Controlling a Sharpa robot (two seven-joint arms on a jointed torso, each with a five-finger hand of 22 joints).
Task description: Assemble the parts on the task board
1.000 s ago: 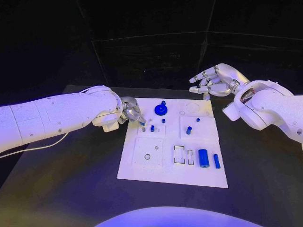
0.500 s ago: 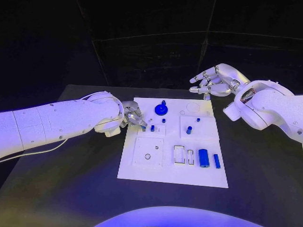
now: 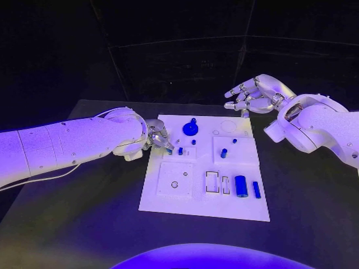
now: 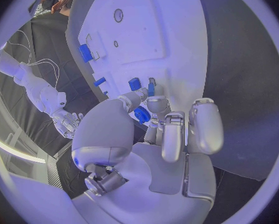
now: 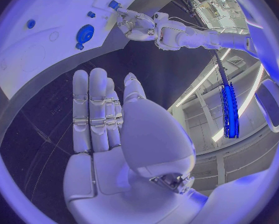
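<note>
Left hand (image 3: 157, 136): at board's left edge, fingers curled; grip cannot be told.
Right hand (image 3: 254, 96): empty, fingers together, beyond the board (image 3: 179, 204).

In the head view the left hand (image 3: 153, 136) is covering the task board (image 3: 179, 196) at its left edge, so whatever is lying under the fingers (image 3: 166, 144) is staying hidden. In the left wrist view the fingers are also blocking part of a round blue part (image 4: 141, 115), and it is too hard to tell if they are touching it. The small blue parts (image 3: 224, 152) are showing too small to tell their shape.
</note>
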